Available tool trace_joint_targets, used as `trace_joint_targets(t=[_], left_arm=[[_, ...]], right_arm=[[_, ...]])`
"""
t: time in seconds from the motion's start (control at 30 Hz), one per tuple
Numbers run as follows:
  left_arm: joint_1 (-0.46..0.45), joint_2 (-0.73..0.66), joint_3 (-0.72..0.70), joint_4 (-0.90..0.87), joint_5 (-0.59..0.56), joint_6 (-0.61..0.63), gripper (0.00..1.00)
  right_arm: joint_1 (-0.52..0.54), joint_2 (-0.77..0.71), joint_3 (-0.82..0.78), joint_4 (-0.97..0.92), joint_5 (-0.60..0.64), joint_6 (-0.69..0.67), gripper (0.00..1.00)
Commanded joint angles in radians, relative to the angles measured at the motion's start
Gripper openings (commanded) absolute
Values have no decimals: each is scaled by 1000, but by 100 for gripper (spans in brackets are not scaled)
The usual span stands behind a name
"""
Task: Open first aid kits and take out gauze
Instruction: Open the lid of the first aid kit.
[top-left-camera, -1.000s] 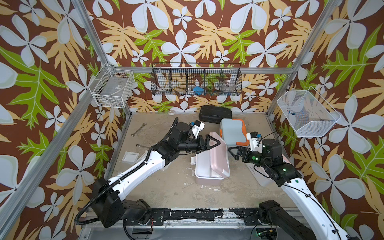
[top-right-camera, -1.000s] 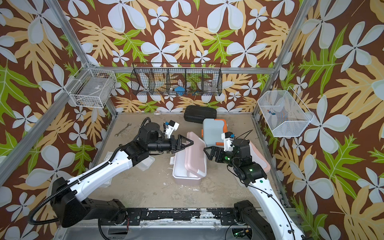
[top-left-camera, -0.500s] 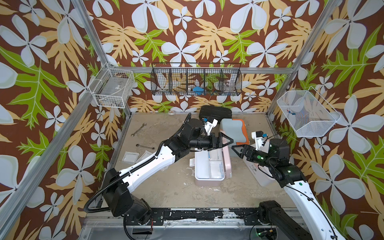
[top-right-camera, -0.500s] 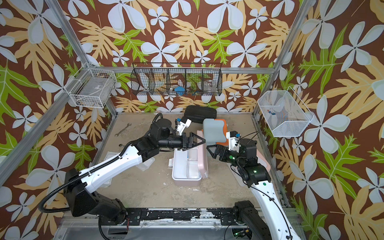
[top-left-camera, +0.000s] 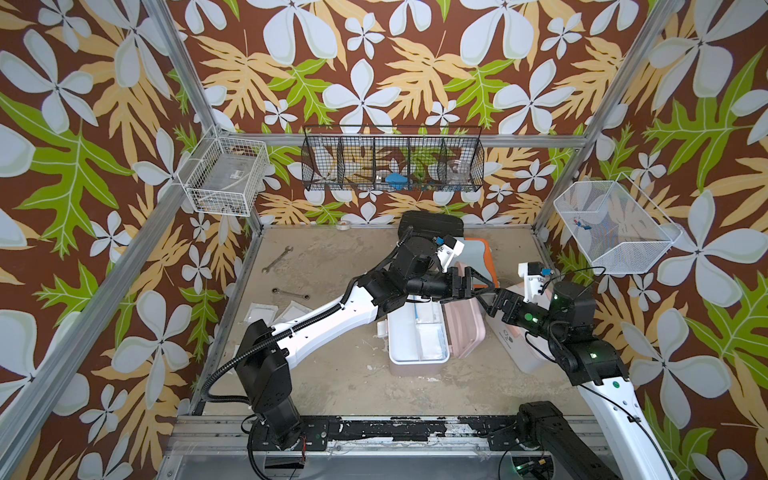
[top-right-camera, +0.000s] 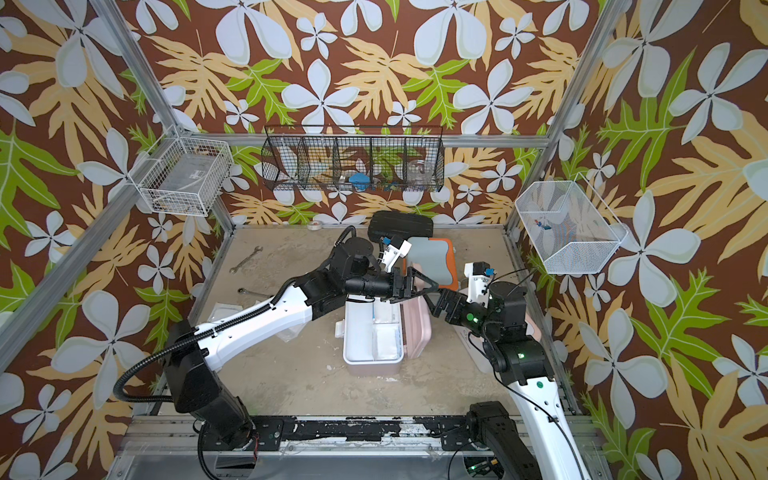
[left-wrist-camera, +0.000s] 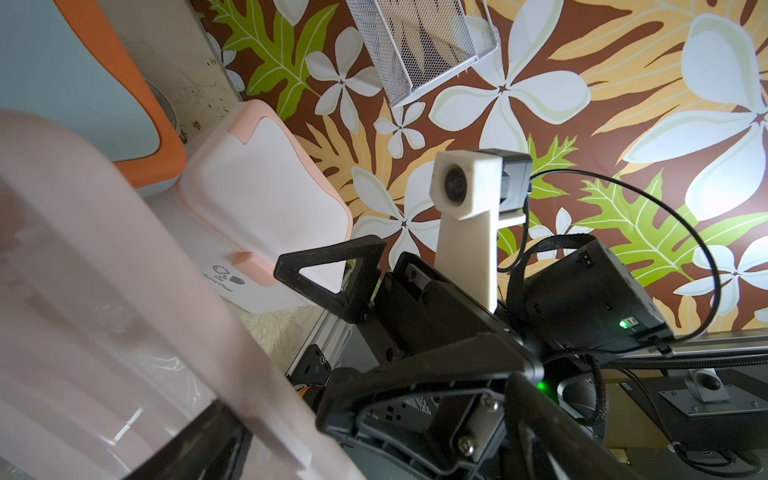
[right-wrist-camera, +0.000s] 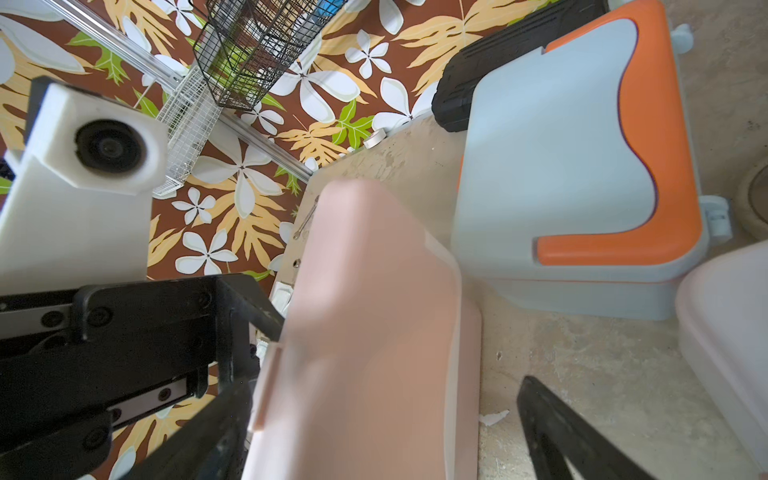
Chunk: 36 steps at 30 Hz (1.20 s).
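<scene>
Left tool (top-left-camera: 488, 286) splayed, white kit (top-left-camera: 517, 353) half hidden — behind right arm (top-left-camera: 582, 349)

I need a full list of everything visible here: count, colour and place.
pink kit: one, dusty pink, table centre, lid open.
blue kit: one, blue and orange, behind the pink kit, closed.
white kit: one, white and peach, table's right side, closed.
gauze packets: at least two, white, table's left side; more white packets inside pink kit.
black case: one, table's back edge.
wrenches: two, grey, left of centre.
tape roll: one, pale, back edge.
black basket: one, back wall.
white baskets: two, left and right walls.
left gripper: black, open, beside the pink kit's lid.
right gripper: black, open, across the lid.
</scene>
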Motion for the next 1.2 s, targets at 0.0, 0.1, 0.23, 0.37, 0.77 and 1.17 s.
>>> trace_joint_targets(t=[0.0,0.1,0.23,0.37,0.77,1.17], left_arm=[[11,-33,-13,17,-31,44,93],[31,-65,-60,25,-35,43,93],[46,-96,-109,40,-37,36,94],[52,-112,-129,41,-40,41,94],[150,-277,-269,-7,-93,74,94],[238,-429,-447,-121,-199,134,95]], right_arm=[[1,-1,4,33,-64,-14,99],[7,-1,1,72,-119,-8,98],[38,11,9,83,-143,-13,94],[64,27,7,80,-156,-14,92],[178,84,-13,54,-121,-10,77],[258,112,-43,105,-54,79,67]])
